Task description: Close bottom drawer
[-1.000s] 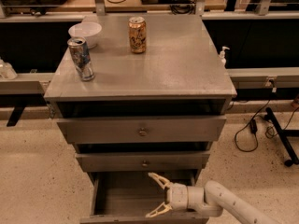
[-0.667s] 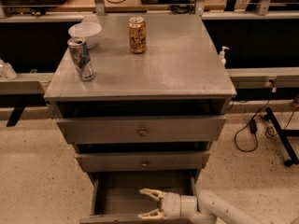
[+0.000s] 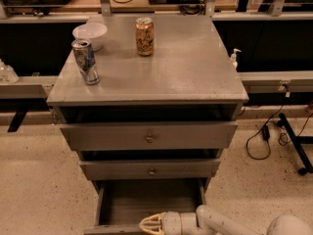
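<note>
**Tool at the front edge of the pulled-out bottom drawer**

The tool (image 3: 147, 224) sits at six o'clock in the view, low against the front panel of the bottom drawer (image 3: 149, 199). It seems to touch the top edge of that panel, though contact is not certain. It is nearly closed, and nothing can be seen held in it. Its pale arm (image 3: 215, 221) runs off toward five o'clock.

The bottom drawer is the lowest and narrowest of the three and stands pulled well out from the cabinet, its shallow grey box open to view.

Directly above it, at twelve o'clock from the tool, is the middle drawer (image 3: 117, 170) with a small brass knob. Above that is the widest drawer (image 3: 98, 137), also with a knob. Both stick out a little from the cabinet.

On the grey counter (image 3: 190, 72), a blue and silver can (image 3: 86, 61) stands upright at nine o'clock. A white bowl (image 3: 90, 33) sits just behind it at ten o'clock. A gold can (image 3: 144, 36) stands upright at twelve o'clock, apart from the bowl.

A black cable (image 3: 264, 137) lies on the speckled floor at three o'clock from the cabinet.
</note>
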Action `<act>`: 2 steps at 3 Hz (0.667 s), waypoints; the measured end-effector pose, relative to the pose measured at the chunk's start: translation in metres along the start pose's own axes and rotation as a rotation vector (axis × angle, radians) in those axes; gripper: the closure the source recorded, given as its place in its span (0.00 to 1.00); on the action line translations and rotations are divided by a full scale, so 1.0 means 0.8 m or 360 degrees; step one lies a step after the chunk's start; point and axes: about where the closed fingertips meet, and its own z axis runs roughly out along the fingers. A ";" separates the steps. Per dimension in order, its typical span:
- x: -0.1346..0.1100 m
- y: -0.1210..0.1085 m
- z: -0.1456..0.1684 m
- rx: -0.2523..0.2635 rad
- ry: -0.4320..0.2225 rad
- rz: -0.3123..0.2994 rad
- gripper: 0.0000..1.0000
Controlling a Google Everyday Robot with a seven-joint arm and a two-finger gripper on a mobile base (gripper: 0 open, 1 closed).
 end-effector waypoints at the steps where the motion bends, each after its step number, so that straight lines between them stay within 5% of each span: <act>1: -0.016 0.006 0.000 -0.0069 -0.0101 -0.0009 1.00; 2: -0.016 0.006 0.000 -0.0069 -0.0101 -0.0009 1.00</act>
